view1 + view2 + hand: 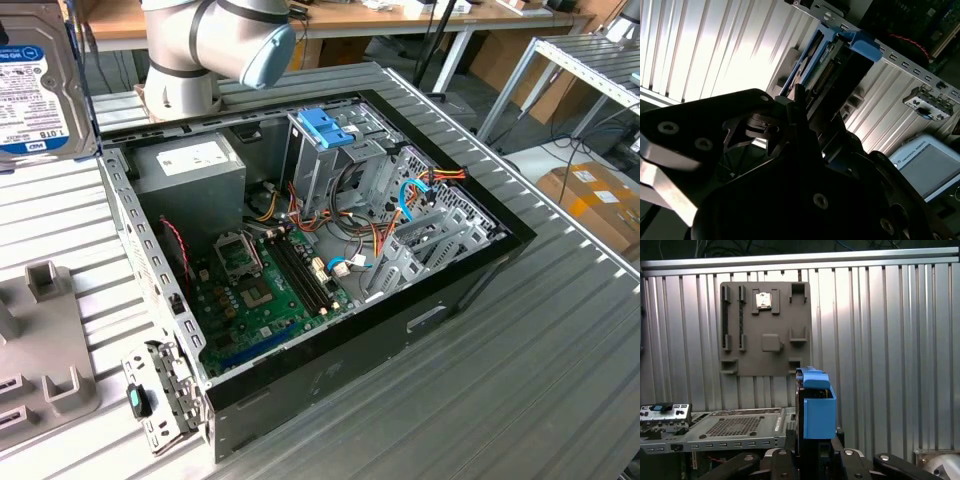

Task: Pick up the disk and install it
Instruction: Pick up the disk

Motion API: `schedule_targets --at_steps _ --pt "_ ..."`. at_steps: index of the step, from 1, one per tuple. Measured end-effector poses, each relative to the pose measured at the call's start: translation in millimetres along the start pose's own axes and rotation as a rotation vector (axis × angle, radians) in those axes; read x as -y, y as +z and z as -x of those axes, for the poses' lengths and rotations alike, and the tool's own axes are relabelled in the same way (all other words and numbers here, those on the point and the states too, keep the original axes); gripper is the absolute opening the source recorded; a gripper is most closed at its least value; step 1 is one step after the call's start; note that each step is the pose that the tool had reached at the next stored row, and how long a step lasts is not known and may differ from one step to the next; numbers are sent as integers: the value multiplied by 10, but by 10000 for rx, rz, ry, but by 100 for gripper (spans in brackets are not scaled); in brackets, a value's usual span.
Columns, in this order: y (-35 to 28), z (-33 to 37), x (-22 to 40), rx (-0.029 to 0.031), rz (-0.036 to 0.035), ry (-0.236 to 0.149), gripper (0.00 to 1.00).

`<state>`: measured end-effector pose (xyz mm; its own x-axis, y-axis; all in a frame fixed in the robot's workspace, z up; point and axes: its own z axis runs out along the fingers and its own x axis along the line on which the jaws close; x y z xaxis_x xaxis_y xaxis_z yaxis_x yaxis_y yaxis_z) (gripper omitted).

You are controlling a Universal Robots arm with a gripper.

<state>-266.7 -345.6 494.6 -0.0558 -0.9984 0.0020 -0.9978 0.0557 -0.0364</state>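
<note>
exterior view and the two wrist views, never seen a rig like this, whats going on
The exterior view comes from a camera off the machine: a grey robot arm next to an open computer case on a ribbed metal table. Both wrist views come from cameras riding on the arm, looking along its gripper. The gripper is shut on the disk, a hard drive with blue side rails, held up off the table. A grey holder plate lies on the table.
</note>
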Motion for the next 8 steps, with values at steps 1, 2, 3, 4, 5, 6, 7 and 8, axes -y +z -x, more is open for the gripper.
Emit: schedule_targets --at_steps 1,2,3,4,5,6,7,8 --pt "1 2 27 0 0 0 35" --pt "2 3 48 1 0 0 35" --pt "4 5 89 1 -1 0 35" --pt "5 8 129 1 0 -1 35" --pt "6 9 155 1 -1 -1 35" --pt "7 11 178 1 -1 0 35" --pt "9 14 227 1 -1 -1 35" --pt "11 17 287 1 0 0 35"
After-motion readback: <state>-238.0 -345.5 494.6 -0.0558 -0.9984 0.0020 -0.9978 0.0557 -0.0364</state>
